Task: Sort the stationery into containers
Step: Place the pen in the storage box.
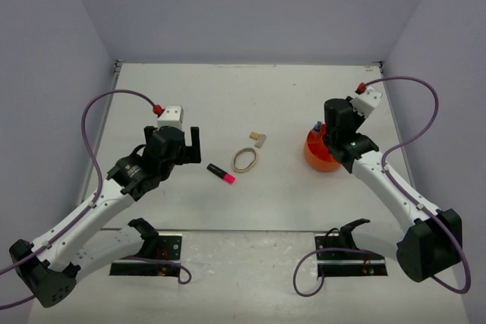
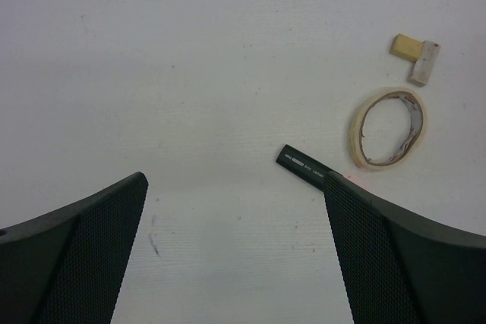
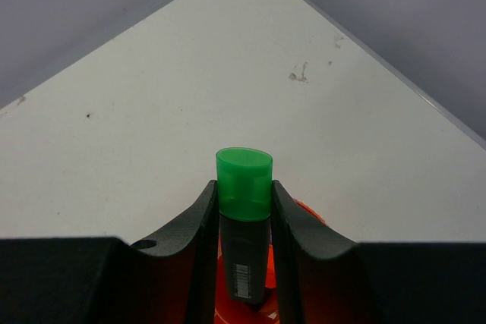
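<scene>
Green-capped highlighter (image 3: 244,187) pinched in right jaws over pot (image 1: 313,158) at 3 o'clock: lower plumb, release; left jaws wide.

No word or number can be read anywhere. The green-capped highlighter (image 3: 244,252) carries a small white barcode (image 3: 243,283) on its black barrel, the bars too fine to make out. The black highlighter (image 2: 307,168) lying on the surface (image 2: 190,73) bears pale printed marks, too small to read.
</scene>
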{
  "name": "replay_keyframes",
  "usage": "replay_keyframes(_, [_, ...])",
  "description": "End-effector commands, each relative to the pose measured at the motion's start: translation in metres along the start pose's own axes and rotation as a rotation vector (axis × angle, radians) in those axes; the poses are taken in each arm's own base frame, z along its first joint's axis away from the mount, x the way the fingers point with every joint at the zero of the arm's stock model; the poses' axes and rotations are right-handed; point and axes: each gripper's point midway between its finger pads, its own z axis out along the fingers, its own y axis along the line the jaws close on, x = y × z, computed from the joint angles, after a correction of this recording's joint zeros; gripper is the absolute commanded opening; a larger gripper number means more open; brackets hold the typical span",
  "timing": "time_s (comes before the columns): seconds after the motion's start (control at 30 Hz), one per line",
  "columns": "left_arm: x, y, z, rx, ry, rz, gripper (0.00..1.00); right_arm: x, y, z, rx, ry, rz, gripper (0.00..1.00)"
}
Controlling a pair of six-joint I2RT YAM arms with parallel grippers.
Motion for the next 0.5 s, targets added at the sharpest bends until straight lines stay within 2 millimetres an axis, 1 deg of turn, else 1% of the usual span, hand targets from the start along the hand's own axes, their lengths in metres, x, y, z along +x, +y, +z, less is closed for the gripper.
replay_keyframes(0.0, [-0.004, -0.001, 0.002, 0.008, -0.025, 0.006, 1.00, 0.007, 0.012, 0.006, -0.003, 0.005, 0.017, 0.03])
replay_keyframes(0.23, [-0.005, -0.001, 0.002, 0.009, -0.024, 0.008, 1.00, 0.031, 0.010, 0.003, 0.025, 0.033, -0.007, 0.07])
replay_keyframes(0.37, [-0.003, -0.002, 0.003, 0.010, -0.020, 0.011, 1.00, 0.037, 0.009, 0.001, 0.038, 0.030, -0.006, 0.15])
replay_keyframes(0.47, [-0.004, -0.002, 0.003, 0.011, -0.020, 0.011, 1.00, 0.039, 0.007, 0.000, 0.046, 0.031, -0.010, 0.15])
